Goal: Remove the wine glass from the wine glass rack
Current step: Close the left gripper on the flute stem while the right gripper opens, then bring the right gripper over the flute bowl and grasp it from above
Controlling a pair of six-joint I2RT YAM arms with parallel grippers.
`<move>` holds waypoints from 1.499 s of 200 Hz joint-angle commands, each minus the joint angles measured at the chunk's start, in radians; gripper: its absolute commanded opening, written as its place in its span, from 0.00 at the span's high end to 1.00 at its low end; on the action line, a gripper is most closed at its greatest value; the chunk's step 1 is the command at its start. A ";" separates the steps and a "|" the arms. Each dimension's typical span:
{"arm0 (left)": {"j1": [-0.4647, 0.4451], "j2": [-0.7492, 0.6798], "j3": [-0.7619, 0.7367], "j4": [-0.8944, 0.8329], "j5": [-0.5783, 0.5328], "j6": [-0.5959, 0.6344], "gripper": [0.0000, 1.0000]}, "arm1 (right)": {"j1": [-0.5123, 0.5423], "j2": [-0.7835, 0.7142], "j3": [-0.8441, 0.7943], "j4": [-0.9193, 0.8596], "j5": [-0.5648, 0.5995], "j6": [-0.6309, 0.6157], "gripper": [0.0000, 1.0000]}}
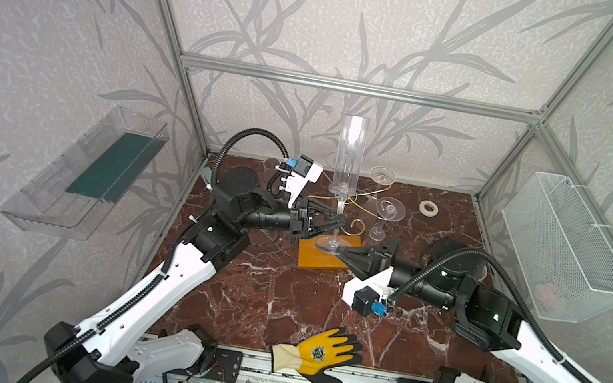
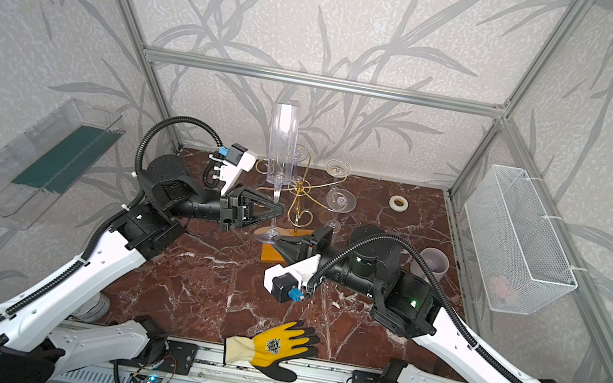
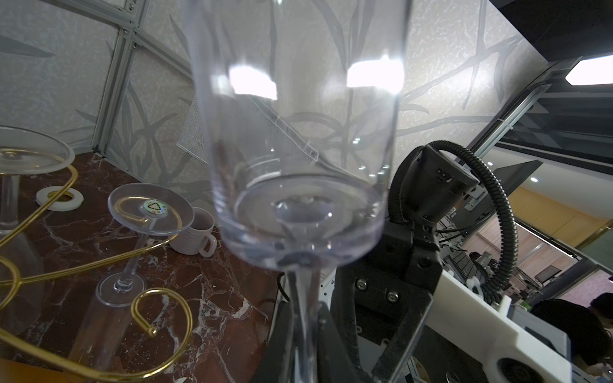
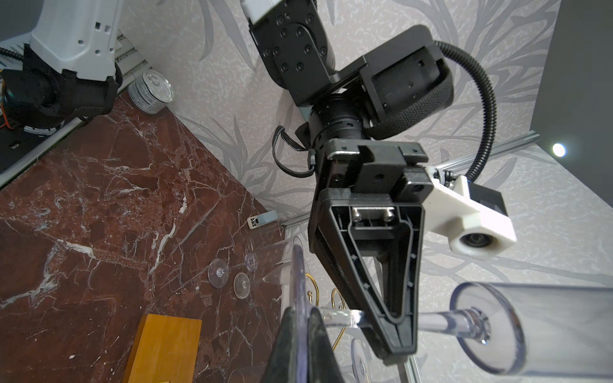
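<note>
Nearest you, a yellow glove (image 1: 320, 353) is lying at the table's front edge. Your right gripper (image 4: 300, 318) is pinching the foot of the wine glass (image 1: 349, 157). Both wrist views are showing your left gripper (image 4: 396, 338) clamping its stem. The glass is standing upright before the wine glass rack (image 2: 300, 195), where other glasses are hanging inverted.

Yellow glove (image 1: 320, 353), tape roll (image 1: 429, 208), pale mug (image 3: 195, 232), wire basket (image 1: 565, 248), tin can (image 4: 151, 93)
</note>
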 commanded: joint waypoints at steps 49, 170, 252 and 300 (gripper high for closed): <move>-0.007 -0.024 0.016 0.023 -0.023 0.002 1.00 | 0.028 -0.013 -0.043 0.091 0.048 -0.088 0.69; -0.018 -0.137 0.042 -0.228 -0.473 0.574 1.00 | 0.028 -0.028 0.131 0.368 0.225 0.806 0.01; -0.149 -0.185 -0.004 -0.187 -0.697 0.797 1.00 | -0.016 0.217 0.450 0.214 0.040 1.079 0.00; -0.207 -0.175 -0.025 -0.178 -0.757 0.846 1.00 | -0.044 0.252 0.464 0.249 0.078 1.130 0.01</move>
